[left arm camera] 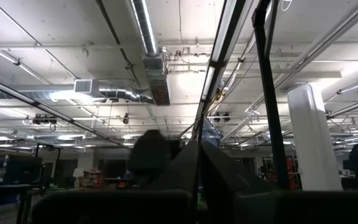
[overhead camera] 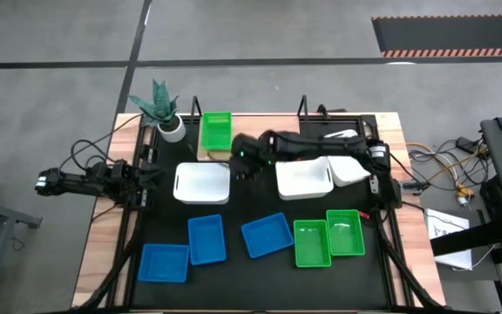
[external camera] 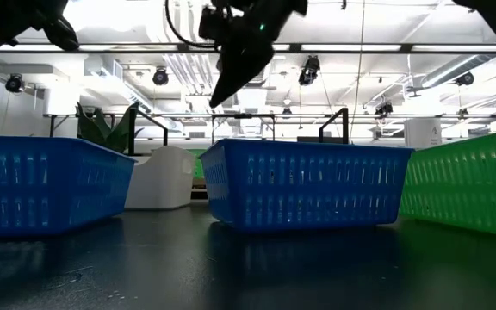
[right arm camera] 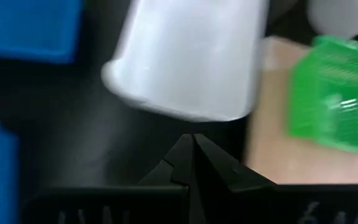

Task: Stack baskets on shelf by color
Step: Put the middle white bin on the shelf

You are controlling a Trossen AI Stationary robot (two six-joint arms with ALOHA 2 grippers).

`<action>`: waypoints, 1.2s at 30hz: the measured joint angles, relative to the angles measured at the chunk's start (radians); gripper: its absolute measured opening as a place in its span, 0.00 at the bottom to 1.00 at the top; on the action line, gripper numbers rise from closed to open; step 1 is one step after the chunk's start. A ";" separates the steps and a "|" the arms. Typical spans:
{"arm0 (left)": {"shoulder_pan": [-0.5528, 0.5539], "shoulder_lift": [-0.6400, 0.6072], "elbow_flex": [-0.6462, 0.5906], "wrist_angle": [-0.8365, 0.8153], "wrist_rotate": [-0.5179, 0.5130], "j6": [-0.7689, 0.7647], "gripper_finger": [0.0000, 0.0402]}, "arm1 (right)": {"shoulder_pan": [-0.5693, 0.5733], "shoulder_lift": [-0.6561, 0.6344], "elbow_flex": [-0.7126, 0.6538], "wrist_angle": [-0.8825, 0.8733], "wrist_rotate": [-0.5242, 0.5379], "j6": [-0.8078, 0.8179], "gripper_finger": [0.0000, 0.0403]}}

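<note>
In the high view one green basket (overhead camera: pixel 215 133) sits on the light-wood shelf (overhead camera: pixel 201 155) at the table's far side. Three white baskets (overhead camera: pixel 202 183) (overhead camera: pixel 304 177) (overhead camera: pixel 349 168) lie mid-table. Three blue baskets (overhead camera: pixel 206 239) and two more green baskets (overhead camera: pixel 312 243) rest on the near half. My right gripper (overhead camera: pixel 240 164) reaches across from the right and hovers shut between the shelf and the left white basket. Its wrist view shows the shut fingers (right arm camera: pixel 192 148) in front of that white basket (right arm camera: pixel 185 62) and the green basket (right arm camera: pixel 333 93). My left gripper (overhead camera: pixel 149 174) waits at the left edge, shut.
A potted plant in a white pot (overhead camera: pixel 169 122) stands at the far left corner beside the shelf. Thin black posts (overhead camera: pixel 195 106) rise behind the shelf. In the low view a blue basket (external camera: pixel 308 182) stands close in front, with the right gripper (external camera: pixel 222 95) above it.
</note>
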 joint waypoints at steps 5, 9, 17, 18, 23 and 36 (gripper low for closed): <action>0.000 0.002 0.000 -0.001 -0.002 -0.001 0.00 | 0.053 -0.021 0.000 -0.201 0.047 0.261 0.02; 0.000 0.009 0.000 -0.003 -0.002 -0.002 0.00 | 0.050 -0.029 0.000 -0.360 0.066 0.618 0.03; 0.000 0.019 0.000 -0.004 -0.002 -0.003 0.00 | 0.050 -0.027 -0.003 -0.459 0.154 0.791 0.20; 0.000 0.019 0.000 -0.004 -0.002 -0.003 0.00 | 0.050 -0.027 -0.003 -0.459 0.178 0.820 0.24; 0.000 0.019 0.000 -0.003 -0.002 -0.003 0.00 | 0.048 -0.026 -0.027 -0.464 0.268 0.950 0.38; 0.000 0.019 0.000 -0.006 -0.002 -0.002 0.00 | 0.049 -0.024 -0.197 -0.380 0.315 1.076 0.49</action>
